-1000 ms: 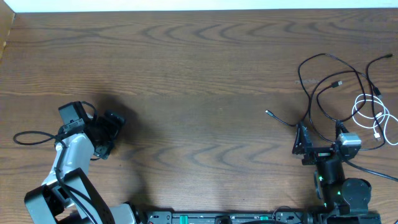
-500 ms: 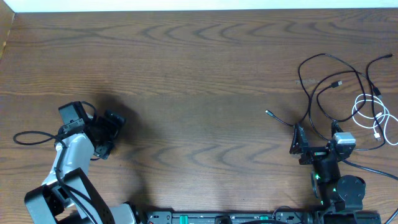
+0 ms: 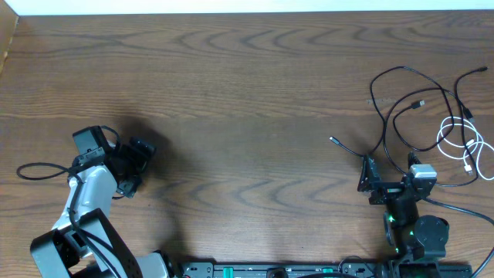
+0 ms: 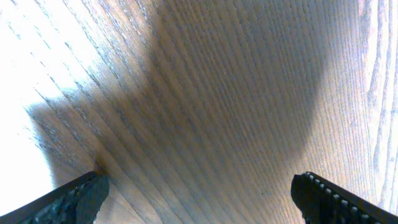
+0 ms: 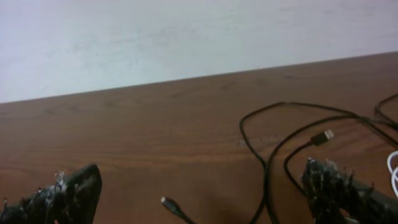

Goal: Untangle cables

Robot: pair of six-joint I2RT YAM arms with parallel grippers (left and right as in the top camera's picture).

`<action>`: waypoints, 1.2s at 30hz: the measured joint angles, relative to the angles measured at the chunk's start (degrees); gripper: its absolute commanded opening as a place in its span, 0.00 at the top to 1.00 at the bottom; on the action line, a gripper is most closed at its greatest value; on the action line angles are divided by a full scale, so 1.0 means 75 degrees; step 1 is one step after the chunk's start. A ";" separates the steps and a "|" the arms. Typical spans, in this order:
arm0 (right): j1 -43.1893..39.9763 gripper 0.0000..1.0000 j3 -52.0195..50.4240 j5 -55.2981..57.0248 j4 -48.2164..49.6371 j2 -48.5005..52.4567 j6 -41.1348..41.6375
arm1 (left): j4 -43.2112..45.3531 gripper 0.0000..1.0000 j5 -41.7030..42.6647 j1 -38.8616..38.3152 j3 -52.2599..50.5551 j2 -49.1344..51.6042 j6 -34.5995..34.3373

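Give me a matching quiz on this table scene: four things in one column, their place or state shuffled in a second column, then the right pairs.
Column one
1. white cable
2. black cables
3. left gripper
4. right gripper

Column two
A. open, just short of the black loops
B. open over the bare table, left side
C. small coil by the right edge
D. wide loops, right side

Pairs: 1-C, 2-D, 3-B, 4-A

thin black cables (image 3: pixel 417 103) are seen looped and crossed over one another at 3 o'clock in the overhead view; a coiled white cable (image 3: pixel 468 164) is laid at their 4 o'clock side.
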 measured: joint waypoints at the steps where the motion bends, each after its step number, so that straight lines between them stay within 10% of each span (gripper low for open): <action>1: 0.0000 0.01 0.0000 0.0000 0.0006 0.0003 0.0000 | 0.0000 0.01 0.0000 0.0000 0.0000 0.0000 0.0003; 36: 0.0035 0.01 0.0000 0.0003 0.0006 0.0000 -0.1180 | 0.0000 0.01 0.0000 0.0000 0.0000 0.0000 0.0000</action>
